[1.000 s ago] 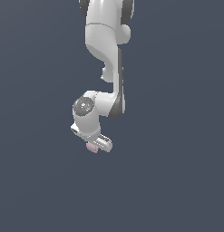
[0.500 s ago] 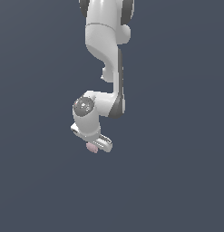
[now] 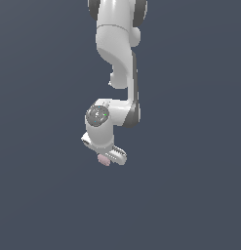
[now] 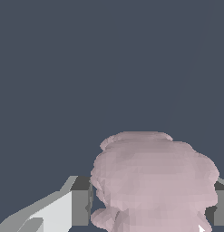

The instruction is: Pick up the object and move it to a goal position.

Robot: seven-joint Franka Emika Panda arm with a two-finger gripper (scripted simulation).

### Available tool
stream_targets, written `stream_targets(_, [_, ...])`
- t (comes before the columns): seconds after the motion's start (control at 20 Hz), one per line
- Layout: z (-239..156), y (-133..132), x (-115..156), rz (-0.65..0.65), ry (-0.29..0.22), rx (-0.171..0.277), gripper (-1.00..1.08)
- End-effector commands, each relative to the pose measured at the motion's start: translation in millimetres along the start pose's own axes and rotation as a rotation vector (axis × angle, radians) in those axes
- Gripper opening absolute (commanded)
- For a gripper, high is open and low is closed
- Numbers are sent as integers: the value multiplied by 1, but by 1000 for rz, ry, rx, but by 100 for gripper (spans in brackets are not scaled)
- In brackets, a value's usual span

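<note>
While the white arm (image 3: 117, 58) reaches down from twelve o'clock in the exterior view, the gripper (image 3: 106, 157) sits at its lower end, and the pale pink object (image 3: 103, 160) shows at about seven o'clock of it. In the wrist view the object (image 4: 152, 183) is lumpy and lies between the two fingers (image 4: 79, 206), which are clamped on both its sides.

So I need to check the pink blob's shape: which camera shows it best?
The wrist view: the pale pink blob fills much of the picture, lumpy surface clear, sitting between the gripper's fingers. The exterior view shows only a tiny pink speck under the gripper.
</note>
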State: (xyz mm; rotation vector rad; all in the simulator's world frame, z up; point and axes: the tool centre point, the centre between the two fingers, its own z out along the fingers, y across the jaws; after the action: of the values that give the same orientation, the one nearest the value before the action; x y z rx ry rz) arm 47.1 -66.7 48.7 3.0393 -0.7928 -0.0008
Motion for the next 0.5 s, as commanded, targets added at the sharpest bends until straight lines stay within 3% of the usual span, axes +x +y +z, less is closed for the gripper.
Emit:
stream_targets(0.0, [-3, -19, -5, -2, 0, 1, -100])
stream_targets(0.25, [-9, -59, -13, -2, 0, 1, -100])
stream_targets(0.45, [-11, -76, -16, -2, 0, 1, -100])
